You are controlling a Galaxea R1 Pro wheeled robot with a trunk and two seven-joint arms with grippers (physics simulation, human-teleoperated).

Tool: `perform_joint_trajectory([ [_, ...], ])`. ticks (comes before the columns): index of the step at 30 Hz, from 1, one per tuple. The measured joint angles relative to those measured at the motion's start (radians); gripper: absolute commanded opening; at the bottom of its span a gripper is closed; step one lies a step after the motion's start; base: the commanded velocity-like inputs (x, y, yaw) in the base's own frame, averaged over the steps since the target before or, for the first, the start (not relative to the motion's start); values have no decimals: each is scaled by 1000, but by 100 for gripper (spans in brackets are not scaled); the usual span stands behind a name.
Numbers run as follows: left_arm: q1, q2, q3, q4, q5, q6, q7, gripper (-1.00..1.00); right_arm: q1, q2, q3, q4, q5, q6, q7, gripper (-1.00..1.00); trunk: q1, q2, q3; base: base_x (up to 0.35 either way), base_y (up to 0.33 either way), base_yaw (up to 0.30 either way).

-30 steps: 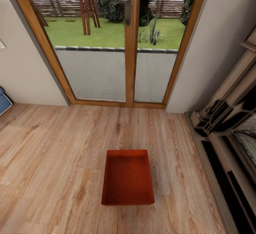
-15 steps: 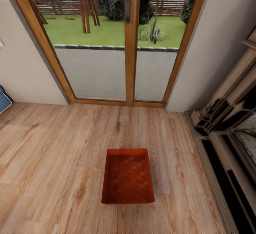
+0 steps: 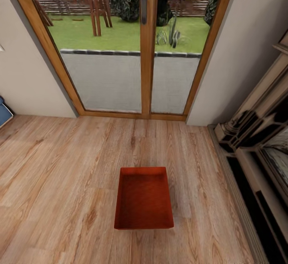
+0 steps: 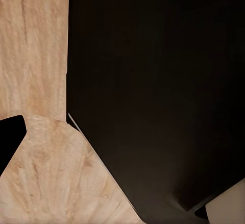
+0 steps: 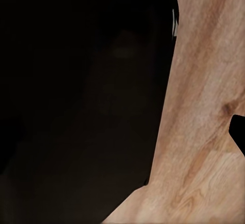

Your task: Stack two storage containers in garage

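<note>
One orange-red bin (image 3: 144, 200) sits flat on the plank floor (image 3: 60, 184) of the living room, straight ahead of the robot and centred low in the head view, its long side running away toward the glass door (image 3: 128, 47). It is open side up and looks empty. That placing suits a two-armed lift: the bin's long walls face left and right, so an arm could come down on each side. It stands well apart from the fireplace (image 3: 256, 148) at the right and from the blue sofa corner (image 3: 4, 113) at the far left, so nothing crowds the reach.

In each wrist view the camera looks down past a large dark body onto pale planks, which suggests the arms hang tucked close to the base for driving rather than reaching. A dark sliver at the frame edge may be a fingertip, but I cannot tell how far either claw is open, or whether it holds anything.

By my reading the task is at its start: this bin is not yet picked up, and the garage lies elsewhere.
</note>
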Motion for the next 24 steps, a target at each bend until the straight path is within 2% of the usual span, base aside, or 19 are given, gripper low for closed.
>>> perform_joint_trajectory([
  [13,0,-1,0,0,-1,0,0,100,0,4,-1,-1,5,-3,2,100,0,0,0,0,0,0],
  [16,-1,6,-2,-15,-10,-5,0,100,0,4,4,-19,5,-4,-4,100,0,0,0,0,0,0],
  [17,-2,27,-1,-111,-12,4,0,100,0,-18,-1,-144,2,1,-26,100,0,0,0,0,0,0],
  [18,-2,31,-2,-179,-12,10,0,100,0,-26,4,-233,4,3,-54,100,0,0,0,0,0,0],
  [22,-1,34,-1,-299,-16,29,-1,100,1,-36,0,-307,1,26,-126,100,0,0,0,0,0,0],
  [24,-1,32,0,-376,-20,74,-2,100,-4,-37,1,-330,-1,51,-140,100,0,0,0,0,0,0],
])
